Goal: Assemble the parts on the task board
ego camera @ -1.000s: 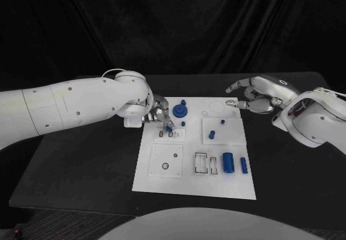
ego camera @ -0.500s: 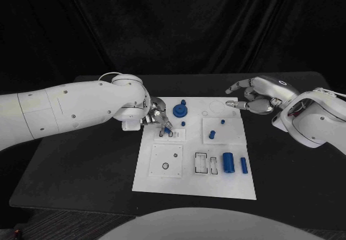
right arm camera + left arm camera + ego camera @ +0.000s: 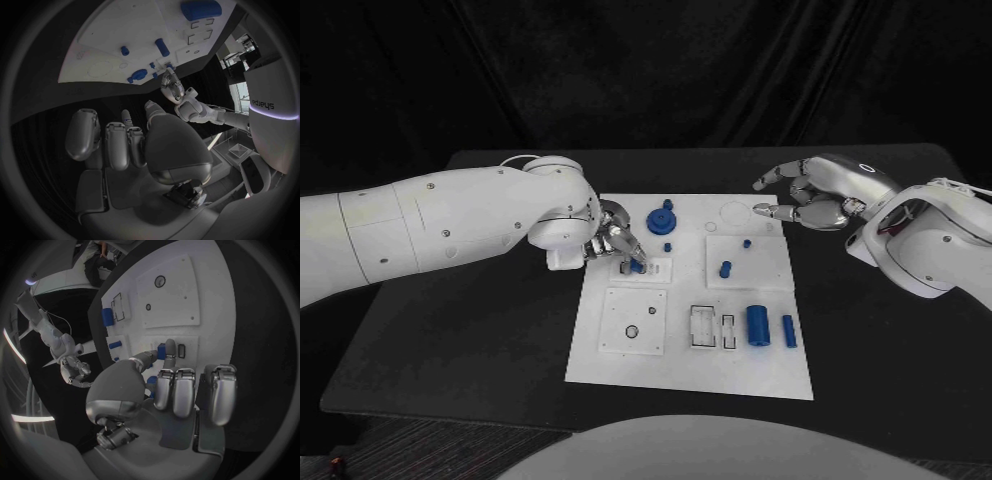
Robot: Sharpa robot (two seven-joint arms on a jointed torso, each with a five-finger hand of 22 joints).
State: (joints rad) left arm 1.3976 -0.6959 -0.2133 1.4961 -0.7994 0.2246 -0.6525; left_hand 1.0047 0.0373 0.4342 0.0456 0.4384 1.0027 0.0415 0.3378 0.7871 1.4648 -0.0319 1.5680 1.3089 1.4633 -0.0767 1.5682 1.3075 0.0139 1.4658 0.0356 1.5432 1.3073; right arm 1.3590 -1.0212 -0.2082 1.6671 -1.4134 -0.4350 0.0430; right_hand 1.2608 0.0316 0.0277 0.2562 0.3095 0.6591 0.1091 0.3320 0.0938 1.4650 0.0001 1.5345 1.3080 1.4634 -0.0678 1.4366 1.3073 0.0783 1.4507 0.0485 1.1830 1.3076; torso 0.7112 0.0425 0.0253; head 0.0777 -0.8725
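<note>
The white task board (image 3: 678,355) lies in the middle of the black table. My left hand (image 3: 612,240) hovers over the board's far left part and pinches a small blue part (image 3: 636,265) between thumb and a finger. The part sits right at the small slotted plate (image 3: 651,270). In the left wrist view the pinched blue part (image 3: 162,350) is beside a dark slot (image 3: 181,350). My right hand (image 3: 808,201) hangs past the board's far right corner, fingers loosely bent and apart, holding nothing.
On the board lie a blue gear-shaped piece (image 3: 661,218), three small blue pegs (image 3: 668,246) (image 3: 746,242), a short blue cylinder (image 3: 724,267), a large blue block (image 3: 756,323) and a slimmer blue bar (image 3: 788,330). Two open rectangular slots (image 3: 702,327) sit left of the block.
My left hand has shifted slightly toward the near side, keeping the blue part at the slotted plate. The right hand has stayed put.
</note>
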